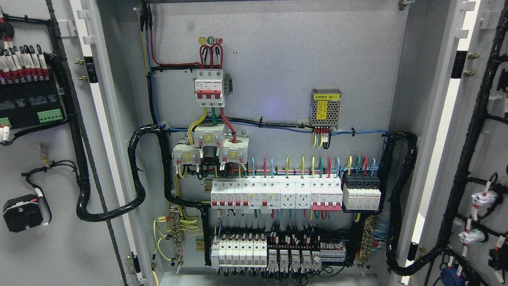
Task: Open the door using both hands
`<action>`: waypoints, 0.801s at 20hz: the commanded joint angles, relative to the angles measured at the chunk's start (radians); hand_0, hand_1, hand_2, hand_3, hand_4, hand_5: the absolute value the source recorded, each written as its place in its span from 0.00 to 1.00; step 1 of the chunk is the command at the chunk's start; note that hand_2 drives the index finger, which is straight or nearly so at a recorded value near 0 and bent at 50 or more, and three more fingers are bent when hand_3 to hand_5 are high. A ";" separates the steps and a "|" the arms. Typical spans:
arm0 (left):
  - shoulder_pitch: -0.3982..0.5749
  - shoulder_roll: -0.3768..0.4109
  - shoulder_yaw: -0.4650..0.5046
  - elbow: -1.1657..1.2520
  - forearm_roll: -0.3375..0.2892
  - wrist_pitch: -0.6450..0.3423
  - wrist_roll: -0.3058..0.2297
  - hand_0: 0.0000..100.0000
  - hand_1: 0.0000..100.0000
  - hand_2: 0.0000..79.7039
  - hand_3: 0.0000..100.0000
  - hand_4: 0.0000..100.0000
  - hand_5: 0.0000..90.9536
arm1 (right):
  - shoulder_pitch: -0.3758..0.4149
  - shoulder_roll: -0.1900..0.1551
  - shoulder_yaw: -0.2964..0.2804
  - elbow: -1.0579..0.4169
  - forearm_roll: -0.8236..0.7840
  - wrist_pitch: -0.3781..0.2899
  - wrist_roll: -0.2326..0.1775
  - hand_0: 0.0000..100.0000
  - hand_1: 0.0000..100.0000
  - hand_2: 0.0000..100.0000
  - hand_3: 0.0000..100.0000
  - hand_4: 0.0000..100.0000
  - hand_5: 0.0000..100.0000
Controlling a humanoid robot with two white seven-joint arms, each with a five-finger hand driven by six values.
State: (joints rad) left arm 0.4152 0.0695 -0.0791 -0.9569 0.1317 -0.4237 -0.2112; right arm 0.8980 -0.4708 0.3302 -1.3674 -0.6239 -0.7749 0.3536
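Observation:
A grey electrical cabinet fills the head view with both doors swung wide open. The left door [59,167] shows its inner face with black wiring looms and terminal blocks. The right door [484,159] likewise faces me with cable bundles and white indicator backs. Between them lies the cabinet's back panel [278,59] with a red main breaker [209,88], rows of white breakers [274,194] and a small power supply [326,107]. Neither of my hands nor arms shows anywhere in the picture.
Thick black corrugated cable looms [137,171] arc from each door into the cabinet at the hinge sides. Lower terminal rows [274,252] and earth bars with yellow wires [176,234] sit near the cabinet floor.

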 commanded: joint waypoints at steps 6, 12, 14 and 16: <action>-0.243 -0.092 -0.019 0.803 0.000 0.000 -0.002 0.00 0.00 0.00 0.00 0.00 0.00 | -0.282 0.245 0.018 0.853 0.222 0.006 -0.005 0.38 0.00 0.00 0.00 0.00 0.00; -0.311 -0.102 -0.016 0.978 0.003 0.032 -0.002 0.00 0.00 0.00 0.00 0.00 0.00 | -0.516 0.363 0.018 1.215 0.320 0.094 -0.012 0.38 0.00 0.00 0.00 0.00 0.00; -0.331 -0.103 -0.013 0.989 0.005 0.133 -0.002 0.00 0.00 0.00 0.00 0.00 0.00 | -0.563 0.383 0.018 1.269 0.342 0.172 -0.015 0.38 0.00 0.00 0.00 0.00 0.00; -0.343 -0.103 -0.005 0.989 0.006 0.244 -0.004 0.00 0.00 0.00 0.00 0.00 0.00 | -0.596 0.389 0.023 1.278 0.348 0.262 -0.063 0.38 0.00 0.00 0.00 0.00 0.00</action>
State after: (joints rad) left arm 0.1318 0.0163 -0.0917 -0.2910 0.1350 -0.2946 -0.2127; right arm 0.4538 -0.2358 0.3447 -0.5689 -0.3408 -0.6121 0.3286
